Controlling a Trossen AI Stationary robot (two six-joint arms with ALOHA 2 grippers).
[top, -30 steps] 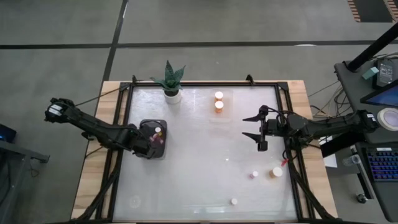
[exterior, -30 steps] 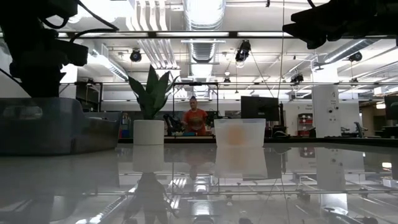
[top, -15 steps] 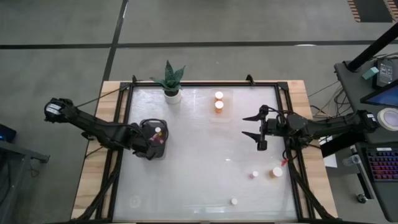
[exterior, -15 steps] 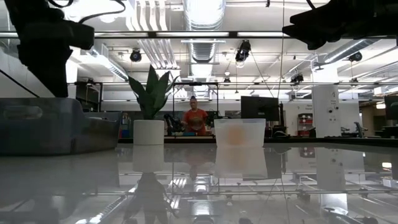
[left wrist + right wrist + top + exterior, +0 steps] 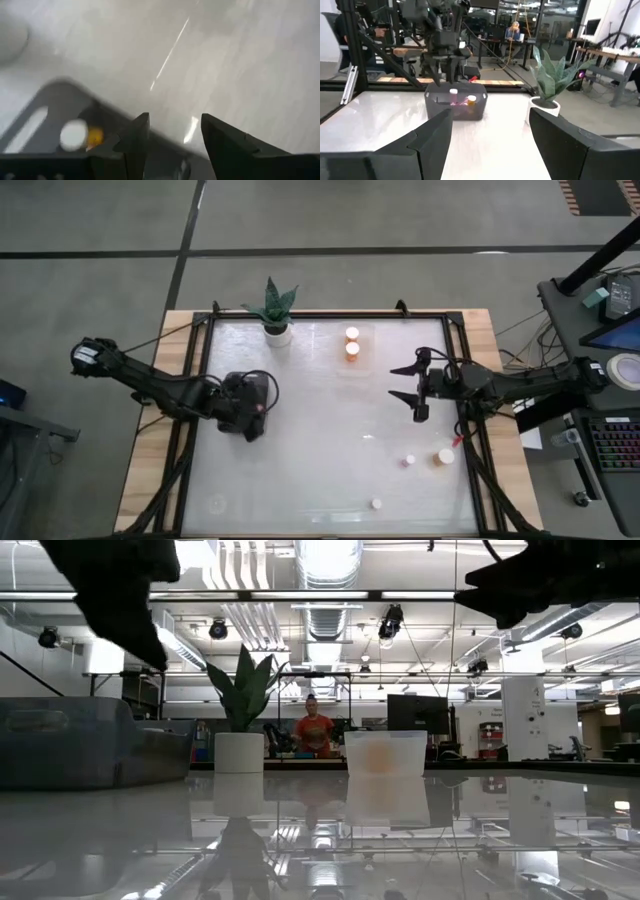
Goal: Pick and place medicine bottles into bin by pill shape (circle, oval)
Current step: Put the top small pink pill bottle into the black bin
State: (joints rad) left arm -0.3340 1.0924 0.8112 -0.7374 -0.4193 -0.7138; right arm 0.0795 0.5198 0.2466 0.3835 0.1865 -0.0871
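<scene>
- Left gripper (image 5: pixel 256 408) hangs over the dark bin (image 5: pixel 455 100), jaws parted and empty; I'd lift clear before swinging toward the loose bottles (image 5: pixel 445 456).
- Right gripper (image 5: pixel 405 382) waits mid-table, jaws wide, empty.
- Clear tray (image 5: pixel 352 348) holds two orange bottles; pill shapes unreadable; the dark bin's contents are partly hidden.

left hand (image 5: pixel 252 405) over dark bin (image 5: pixel 262 385), right hand (image 5: pixel 399 382) open

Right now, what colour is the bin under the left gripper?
Dark grey bin; shows best in the right wrist view.
</scene>
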